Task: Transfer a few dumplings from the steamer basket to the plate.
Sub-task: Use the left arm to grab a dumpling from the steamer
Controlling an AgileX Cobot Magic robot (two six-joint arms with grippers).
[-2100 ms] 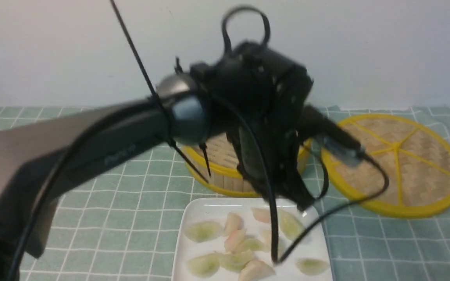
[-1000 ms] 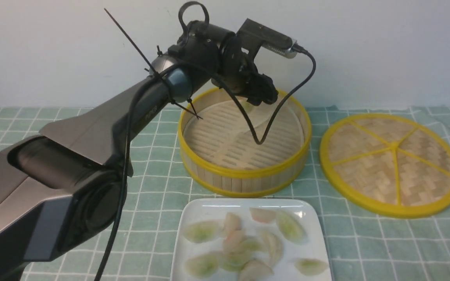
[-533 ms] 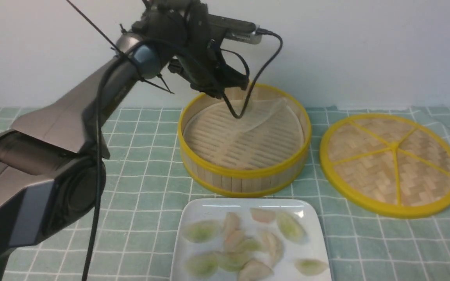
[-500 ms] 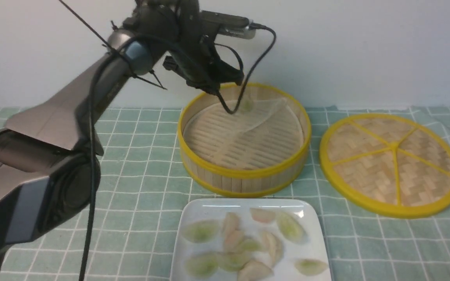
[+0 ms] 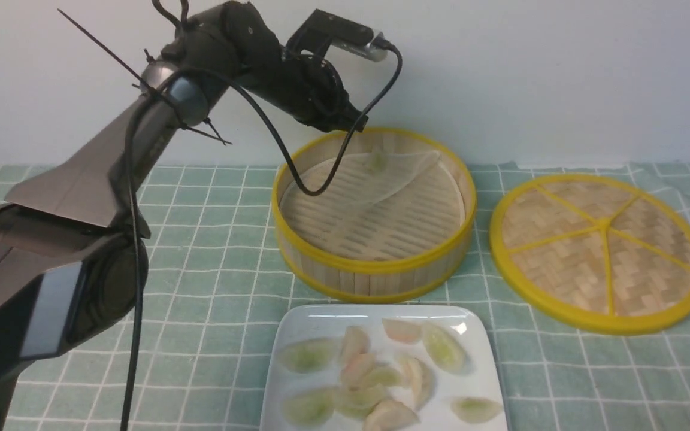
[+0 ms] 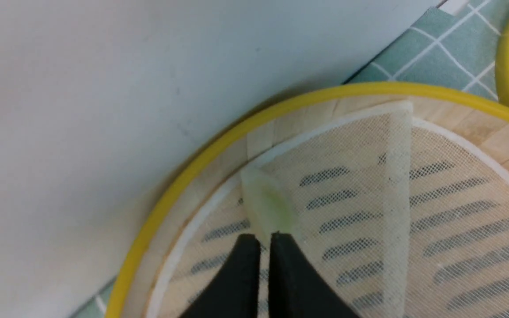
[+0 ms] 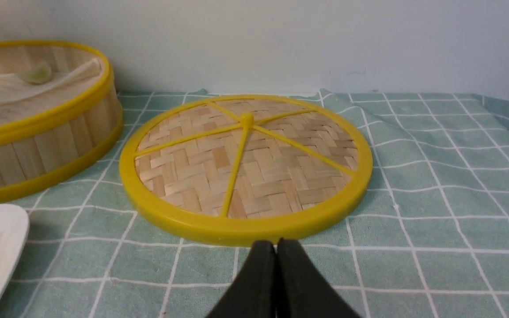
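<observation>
Clenching on nothing, the left tool [image 6: 261, 236] is held just short of a lone green dumpling [image 6: 268, 202], apparently untouched, which lies on the liner [image 6: 351, 185] by the far wall of the steamer basket [image 5: 375, 268]. Many dumplings [image 5: 381, 378] are piled on the plate [image 5: 303, 326]; little is left to be moved.

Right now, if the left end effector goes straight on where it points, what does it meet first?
Most likely the green dumpling in the basket, straight ahead of the left end effector. The front view suggests a gap between them, but depth is unclear.
</observation>
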